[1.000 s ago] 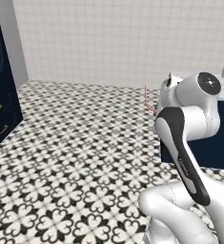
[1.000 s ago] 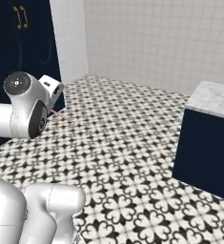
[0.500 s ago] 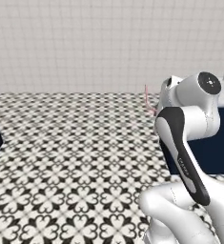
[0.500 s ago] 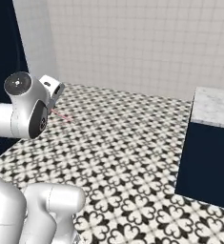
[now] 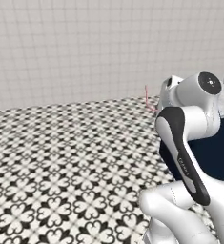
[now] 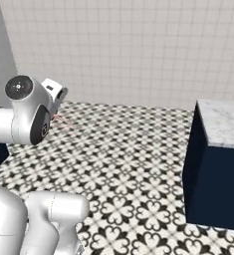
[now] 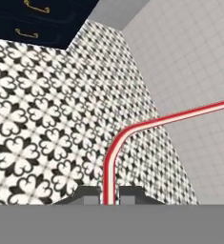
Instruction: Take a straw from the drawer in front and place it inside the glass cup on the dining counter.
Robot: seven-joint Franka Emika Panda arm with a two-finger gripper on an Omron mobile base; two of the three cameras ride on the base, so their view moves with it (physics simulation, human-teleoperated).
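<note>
- while our hand [image 7: 109,194] pinches the straw [image 7: 114,151], its bent top sticks out sideways.
- we see the patterned floor [image 5: 61,162] below and a navy cabinet [image 6: 223,124] nearby.

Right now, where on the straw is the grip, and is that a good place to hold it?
The gripper is shut on the straw at its straight shaft, below the bend, one finger on each side. That seems sound: the shaft is thin and straight there, and the bent top stays free.

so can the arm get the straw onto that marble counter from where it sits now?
Probably not yet. The tool is shut on the straw, but the counter stands well off to the arm's right across open tiled floor; nothing blocks the way there.
</note>
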